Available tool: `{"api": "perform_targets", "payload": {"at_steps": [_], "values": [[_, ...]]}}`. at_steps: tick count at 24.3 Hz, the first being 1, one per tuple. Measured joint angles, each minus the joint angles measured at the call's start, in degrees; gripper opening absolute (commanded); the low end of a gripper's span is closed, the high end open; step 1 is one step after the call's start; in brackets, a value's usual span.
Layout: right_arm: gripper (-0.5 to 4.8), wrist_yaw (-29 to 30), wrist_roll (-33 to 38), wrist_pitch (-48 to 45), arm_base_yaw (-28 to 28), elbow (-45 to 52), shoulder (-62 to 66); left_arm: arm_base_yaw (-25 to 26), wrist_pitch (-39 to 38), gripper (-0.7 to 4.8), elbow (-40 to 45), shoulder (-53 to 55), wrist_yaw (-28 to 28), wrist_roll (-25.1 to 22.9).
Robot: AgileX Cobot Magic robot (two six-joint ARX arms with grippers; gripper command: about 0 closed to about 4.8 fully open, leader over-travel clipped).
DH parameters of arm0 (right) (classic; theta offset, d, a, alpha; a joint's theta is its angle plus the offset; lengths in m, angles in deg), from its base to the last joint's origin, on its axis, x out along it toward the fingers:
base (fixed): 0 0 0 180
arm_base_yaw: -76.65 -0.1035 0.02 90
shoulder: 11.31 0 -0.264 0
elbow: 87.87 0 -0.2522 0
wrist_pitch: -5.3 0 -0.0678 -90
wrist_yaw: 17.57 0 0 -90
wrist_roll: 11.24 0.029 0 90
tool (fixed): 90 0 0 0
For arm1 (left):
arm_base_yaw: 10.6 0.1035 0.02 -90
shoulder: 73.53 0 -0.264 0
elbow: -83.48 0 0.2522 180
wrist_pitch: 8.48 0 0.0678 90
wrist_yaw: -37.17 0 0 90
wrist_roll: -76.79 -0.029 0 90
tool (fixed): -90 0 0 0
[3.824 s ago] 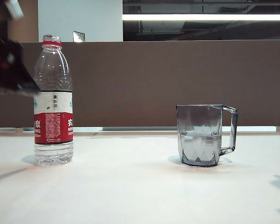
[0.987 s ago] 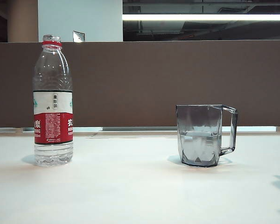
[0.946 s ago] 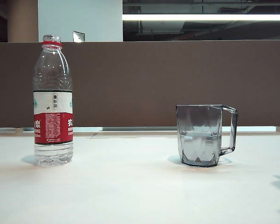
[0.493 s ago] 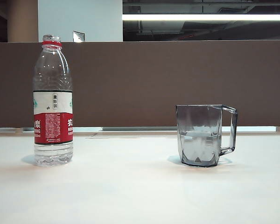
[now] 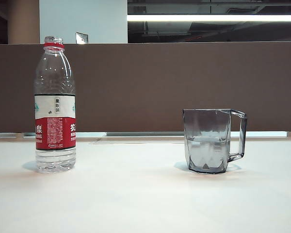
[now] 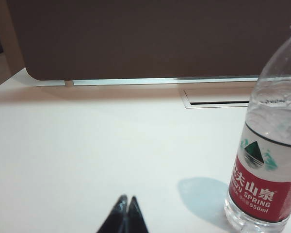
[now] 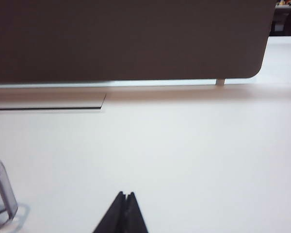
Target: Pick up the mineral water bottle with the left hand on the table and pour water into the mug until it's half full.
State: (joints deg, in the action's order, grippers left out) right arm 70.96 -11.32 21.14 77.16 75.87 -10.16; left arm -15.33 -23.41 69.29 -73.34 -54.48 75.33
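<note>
Left gripper (image 6: 125, 209): fingertips pressed together, nothing between them, low over the table (image 6: 87, 145); out of sight in the exterior view.
Right gripper (image 7: 124, 208): fingertips likewise pressed together and empty, low over bare tabletop.
Mineral water bottle (image 6: 267, 141): upright, cap off, beyond the left fingertips and off to one side, well apart from them, no contact; red neck ring and red-and-white label facing the wrist camera.
Bottle level (image 5: 55, 160): clear water up to just above the label; probably stood upright to keep the open mouth from spilling.
Mug (image 5: 209, 140): upright on the table, well apart from the bottle, handle turned away from it; only its handle edge (image 7: 2, 194) visible beside the right fingertips, off to the side, untouched.
Water in mug (image 5: 206, 148): surface line roughly at mid-height, so fill looks about half.
Stage, judged: pouring apparently complete, left arm parked, right arm still moving, both clear of bottle and mug.
Risk, judged: open, partly full bottle easy to tip if brushed.
</note>
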Motion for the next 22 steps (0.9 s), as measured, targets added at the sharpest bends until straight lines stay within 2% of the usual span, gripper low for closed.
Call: {"api": "perform_targets", "payload": {"at_steps": [9,22], "values": [[-0.04,0.2,0.0,-4.5,-1.1,2.1,-1.1,0.0,0.0,-0.05,0.0,0.0,0.0,0.0],[-0.04,0.2,0.0,-3.7,-1.1,2.1,-1.1,0.0,0.0,-0.05,0.0,0.0,0.0,0.0]]}}
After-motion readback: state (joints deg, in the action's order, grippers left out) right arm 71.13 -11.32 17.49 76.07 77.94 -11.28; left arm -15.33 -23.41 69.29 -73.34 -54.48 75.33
